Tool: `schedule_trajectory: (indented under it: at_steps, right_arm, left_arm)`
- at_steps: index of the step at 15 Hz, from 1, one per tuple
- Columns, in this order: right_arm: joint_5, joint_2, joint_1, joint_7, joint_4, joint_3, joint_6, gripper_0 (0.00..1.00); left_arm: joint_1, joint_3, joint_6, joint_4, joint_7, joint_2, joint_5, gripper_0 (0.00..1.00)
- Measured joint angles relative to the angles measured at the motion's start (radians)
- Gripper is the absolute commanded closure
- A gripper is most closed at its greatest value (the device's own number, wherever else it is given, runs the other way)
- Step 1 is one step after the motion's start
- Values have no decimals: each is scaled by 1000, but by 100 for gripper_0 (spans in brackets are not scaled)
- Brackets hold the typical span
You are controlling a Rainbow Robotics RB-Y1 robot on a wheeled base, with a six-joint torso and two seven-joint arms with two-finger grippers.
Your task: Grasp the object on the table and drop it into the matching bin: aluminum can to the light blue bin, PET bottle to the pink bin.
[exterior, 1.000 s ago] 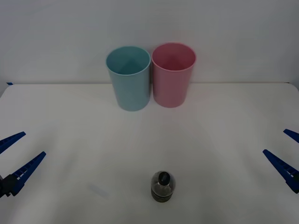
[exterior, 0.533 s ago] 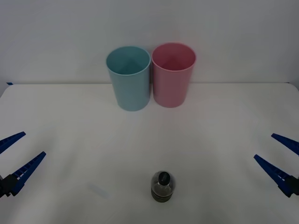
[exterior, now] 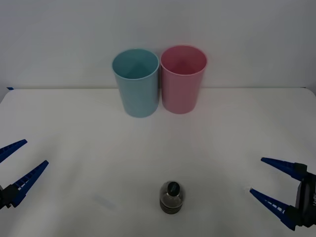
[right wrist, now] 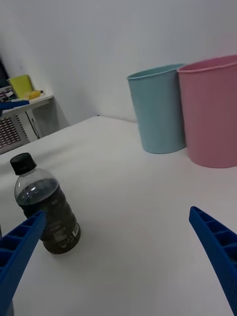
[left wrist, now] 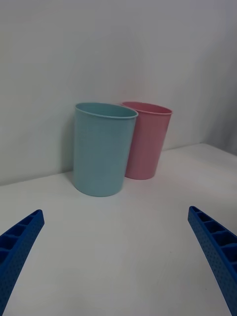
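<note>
The PET bottle stands upright on the white bench, near the front edge and about midway along it, its black cap on and dark brown liquid filling most of its body. It touches nothing else.

The right gripper hangs low near the bench's front right corner, well apart from the bottle, with its blue ribbed jaws spread wide and holding nothing. In the right wrist view the bottle stands just beside one finger, with open bench between it and the other.

The left gripper sits at the front left edge of the bench, jaws likewise released and empty, pointing toward the bins.

At the back edge, near the middle, the light blue bin and the pink bin stand upright side by side, touching or nearly so, the pink one on the right.
</note>
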Motion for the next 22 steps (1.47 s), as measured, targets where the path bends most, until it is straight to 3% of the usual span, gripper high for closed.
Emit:
schedule_trajectory:
  at_steps: [5,9,22]
  right_arm:
    - [0,-29,-3,126,0,117,36,0]
    - [0,-55,-23,157,0,264,145,0]
    - [18,-42,-121,270,0,575,404,0]
  left_arm:
    - [0,0,0,0,0,0,0,0]
    - [0,0,0,0,0,0,0,0]
    - [0,0,0,0,0,0,0,0]
